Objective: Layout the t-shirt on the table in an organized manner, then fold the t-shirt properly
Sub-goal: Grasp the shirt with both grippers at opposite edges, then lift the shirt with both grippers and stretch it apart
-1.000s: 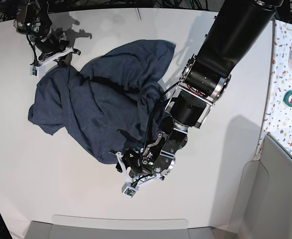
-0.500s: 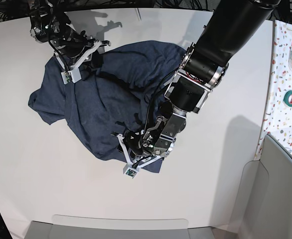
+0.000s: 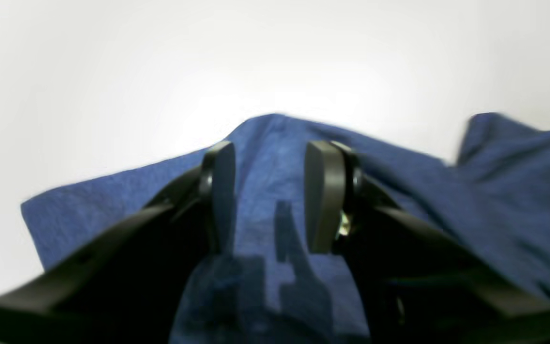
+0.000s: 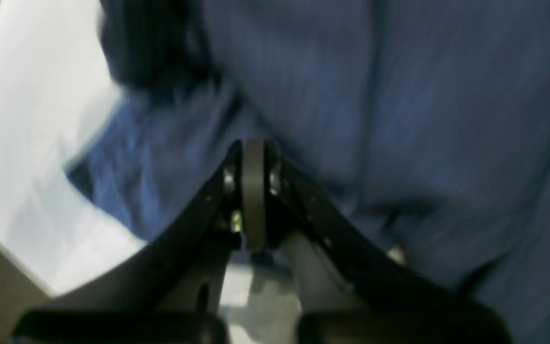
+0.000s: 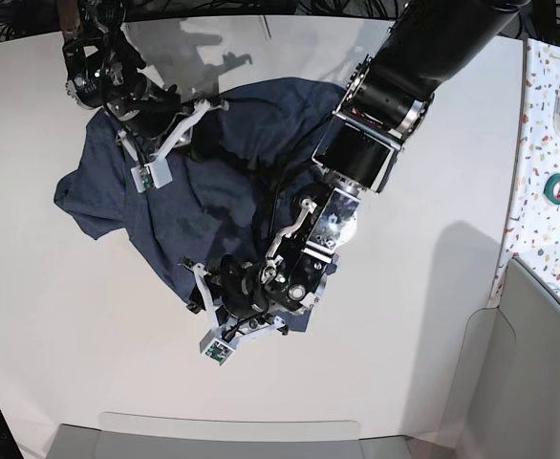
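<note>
In the left wrist view my left tool (image 3: 268,196) stands with its jaws parted and the navy t-shirt (image 3: 275,143) lying well below the two pads. The pads don't touch the cloth; nothing is pinched yet. The shirt's edge lies just ahead of the tool, with bare white worktop (image 3: 112,71) beyond it, and a second flap of cloth sits off to the tool's right. No lettering shows here.

In the right wrist view my right tool (image 4: 254,191) is clenched tight, pads pressed together. The picture is smeared, so I can't tell whether a fold of cloth is caught between them. Navy cloth fills the field ahead and to the right of this tool; the worktop shows only to its left.

In the base view the t-shirt (image 5: 118,182) lies crumpled in a rough heap on the worktop (image 5: 433,335), plain side up, with no "HUGGING FACE" print readable. The left tool (image 5: 225,311) is at the heap's near edge, its arm lying across the cloth; the right tool (image 5: 170,129) is over the far part. The two are well apart, at opposite ends of the heap. My judgement: the layout stage is not done, and the coming move depends on the right tool, since it must open before it can close on the cloth.
</note>
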Controlling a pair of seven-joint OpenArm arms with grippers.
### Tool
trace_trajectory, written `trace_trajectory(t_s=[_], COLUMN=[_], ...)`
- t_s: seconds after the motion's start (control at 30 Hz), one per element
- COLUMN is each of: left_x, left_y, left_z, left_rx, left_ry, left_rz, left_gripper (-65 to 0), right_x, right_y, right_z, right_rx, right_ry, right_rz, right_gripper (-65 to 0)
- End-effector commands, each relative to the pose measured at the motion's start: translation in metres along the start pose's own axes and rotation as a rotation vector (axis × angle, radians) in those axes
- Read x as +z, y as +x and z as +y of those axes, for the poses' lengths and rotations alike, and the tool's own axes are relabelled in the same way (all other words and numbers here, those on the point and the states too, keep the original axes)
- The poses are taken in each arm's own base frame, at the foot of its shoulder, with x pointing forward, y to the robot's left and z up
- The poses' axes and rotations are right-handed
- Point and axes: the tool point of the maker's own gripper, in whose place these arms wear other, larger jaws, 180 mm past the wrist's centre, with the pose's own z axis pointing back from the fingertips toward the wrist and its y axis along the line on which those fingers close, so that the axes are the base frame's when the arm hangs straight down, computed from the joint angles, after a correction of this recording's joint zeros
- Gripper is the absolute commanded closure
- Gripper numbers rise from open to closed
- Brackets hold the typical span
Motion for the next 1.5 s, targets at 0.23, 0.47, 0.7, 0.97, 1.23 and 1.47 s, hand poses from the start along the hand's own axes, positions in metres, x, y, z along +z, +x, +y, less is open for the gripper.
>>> trace_trajectory(t_s=[0.23,0.47,0.7,0.97,1.23,1.47], left_x=[0.068,0.113,0.145,0.158,0.162,0.155], left_y=[0.041,0.044,-0.003,-0.039,-0.069,-0.108], left_z=[0.003,0.044,0.06,0.044,0.026,-0.003], left_rx=[0.069,0.125,0.12,0.139,0.17,0.204], left_ry=[0.028,0.134,0.216,0.215,0.193,0.13], left_rz=[-0.211,-0.289,-0.259,-0.224,-0.178,-0.085], left_gripper=[-23.9,-23.9,-23.8,-23.8,-23.8,-23.7], right_x=[0.04,0.034,-0.031,-0.089,-0.119,-0.119], right_y=[0.119,0.142,0.144,0.135,0.118,0.145], right_z=[-0.073,-0.146,-0.177,-0.166,-0.123,-0.116], right_rx=[-0.03,-0.223,-0.353,-0.325,-0.217,-0.172], right_ry=[-0.193,-0.298,-0.221,-0.072,-0.004,0.007], right_rz=[-0.348,-0.4,-0.29,-0.133,-0.02,-0.049], right_gripper=[-1.6,-24.0,-30.9,-31.1,-29.3,0.0])
